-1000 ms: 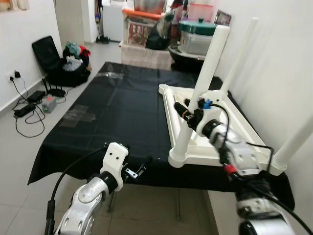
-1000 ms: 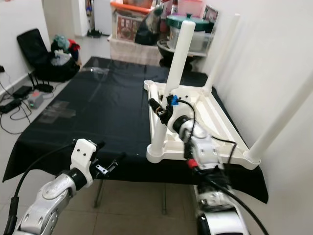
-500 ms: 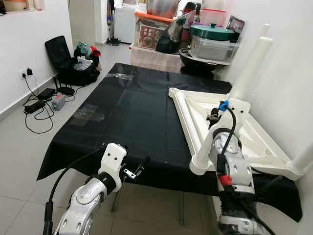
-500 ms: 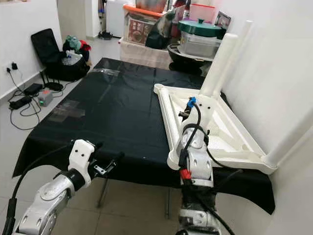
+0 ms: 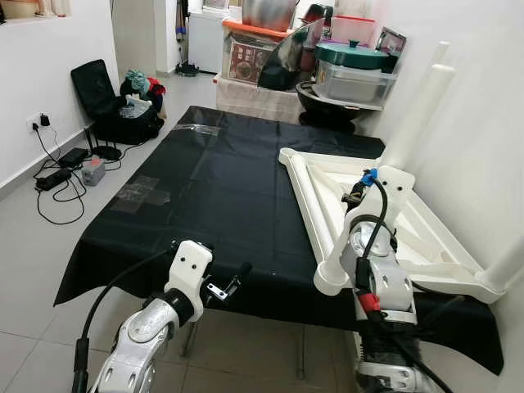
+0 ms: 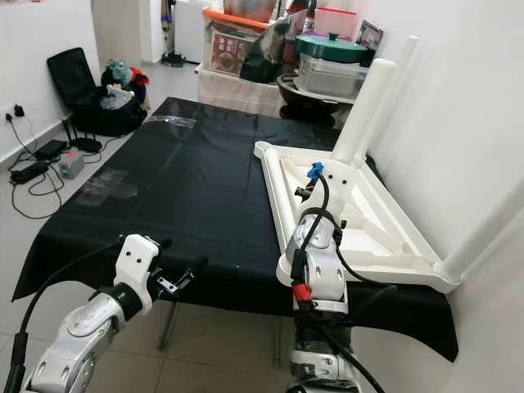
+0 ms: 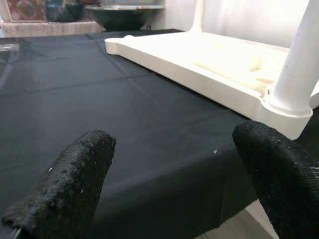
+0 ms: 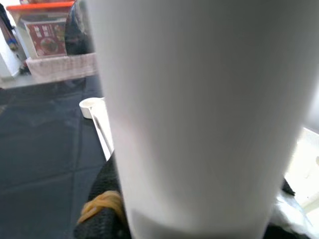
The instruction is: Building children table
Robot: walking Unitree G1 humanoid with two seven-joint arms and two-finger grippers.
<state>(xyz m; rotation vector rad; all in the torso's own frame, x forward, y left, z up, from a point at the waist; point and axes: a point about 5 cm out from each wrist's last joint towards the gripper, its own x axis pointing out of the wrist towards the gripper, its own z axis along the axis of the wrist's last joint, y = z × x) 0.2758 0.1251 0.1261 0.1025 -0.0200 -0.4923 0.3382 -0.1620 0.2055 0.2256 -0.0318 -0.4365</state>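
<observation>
Table (image 5: 426, 237) lies upside-down on black cloth (image 5: 213, 188), rt side. Rt gripper (image 5: 354, 196) clamps near-corner leg (image 6: 360, 115) — 1 s ago arm reached across it, now in front of it; we read leg-seating underway. Lt gripper (image 5: 225, 282) spread wide, idle at cloth's near edge.

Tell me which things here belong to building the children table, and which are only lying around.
Job: upturned white table top; near white leg; right gripper around that leg.
Lying about: black suitcase; cables; storage boxes; black cloth.
</observation>
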